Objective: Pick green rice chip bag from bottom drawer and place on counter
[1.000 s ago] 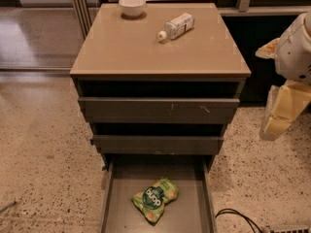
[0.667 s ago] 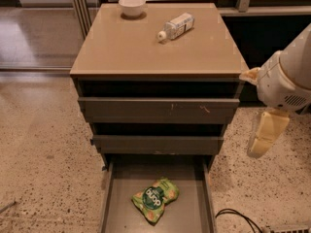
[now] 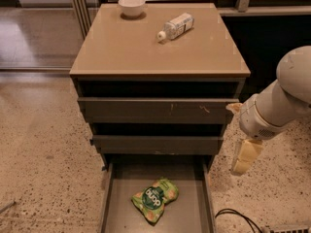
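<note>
Below the front edge of the worktop [image 3: 131, 52], the bottom drawer [image 3: 190, 193] stands pulled out. The green rice chip bag [image 3: 155, 199] lies flat on its floor, about midway between the side walls and touching neither. The arm [image 3: 282, 101] reaches in from the right, and the tool [image 3: 245, 157] hangs below the worktop's front right corner, outside the drawer's right wall and well apart from the bag; it is spread fully open. To reach well, I judge it should swing left over that wall, descend straight onto the bag's middle and pinch the crinkly pouch across its narrower width. Against the earlier frame, arm and tool sit lower and closer to the cabinet, while the bag, white bottle [image 3: 176, 26] and bowl [image 3: 131, 6] lie unchanged.
</note>
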You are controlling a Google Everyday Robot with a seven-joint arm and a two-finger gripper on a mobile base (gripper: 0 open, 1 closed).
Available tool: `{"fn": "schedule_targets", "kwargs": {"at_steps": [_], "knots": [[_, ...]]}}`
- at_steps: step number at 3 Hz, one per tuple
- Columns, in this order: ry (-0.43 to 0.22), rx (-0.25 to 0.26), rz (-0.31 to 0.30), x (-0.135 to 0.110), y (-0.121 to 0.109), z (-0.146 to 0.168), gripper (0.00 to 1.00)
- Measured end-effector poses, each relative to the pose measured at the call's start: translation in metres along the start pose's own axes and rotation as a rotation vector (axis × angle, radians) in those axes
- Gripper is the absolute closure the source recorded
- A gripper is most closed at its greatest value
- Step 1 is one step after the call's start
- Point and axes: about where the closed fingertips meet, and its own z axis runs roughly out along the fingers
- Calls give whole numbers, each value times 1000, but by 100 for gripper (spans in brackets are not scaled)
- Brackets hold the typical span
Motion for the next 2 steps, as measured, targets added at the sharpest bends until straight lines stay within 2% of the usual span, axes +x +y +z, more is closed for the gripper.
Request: {"fn": "schedule_targets", "kwargs": {"at_steps": [2], "knots": [[9, 12, -21, -2, 4, 4, 0]]}}
